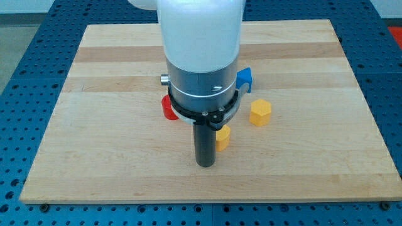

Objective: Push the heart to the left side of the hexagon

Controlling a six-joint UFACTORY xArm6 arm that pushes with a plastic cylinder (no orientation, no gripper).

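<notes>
A yellow hexagon (260,112) lies on the wooden board (113,157), right of the centre. A second yellow block (223,137), partly hidden by the rod, lies below and left of the hexagon; its shape is hard to make out, and it may be the heart. My tip (205,164) rests on the board just left of and below this yellow block, touching or nearly touching its left side. The arm's white and silver body hides the middle of the board.
A red block (168,108) shows partly behind the arm on its left side. A blue block (244,78) sticks out from behind the arm on its right, above the hexagon. A blue perforated table surrounds the board.
</notes>
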